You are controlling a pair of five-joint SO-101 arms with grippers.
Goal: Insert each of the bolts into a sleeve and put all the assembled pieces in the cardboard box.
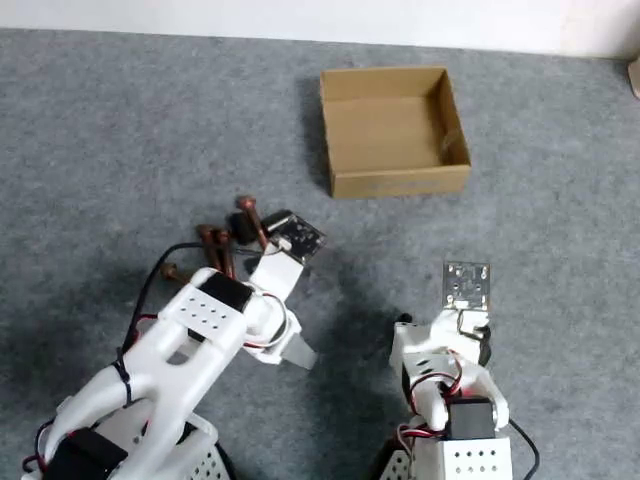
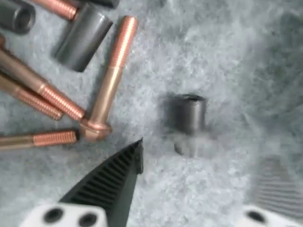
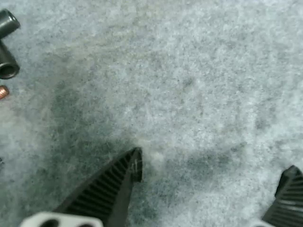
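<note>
Your left gripper [image 2: 203,156]: jaws open, gripping nothing, upright sleeve [image 2: 189,113] just ahead of gap. Copper bolts [image 2: 111,80] and other sleeves [image 2: 83,38] lie loose beside it, well short of cardboard box [image 1: 400,183], off its left corner. Your right gripper [image 3: 214,161]: jaws open, empty, over grey carpet [image 3: 189,71] short of box.

bolts [image 2: 42,87] cut by frame edge, sleeve [image 2: 189,113] base blurred

A grey, fuzzy felt mat [image 1: 110,140] is spread from 9 to 3 o'clock; a plain white strip of wall [image 1: 300,15] is seen along 12 o'clock.
</note>
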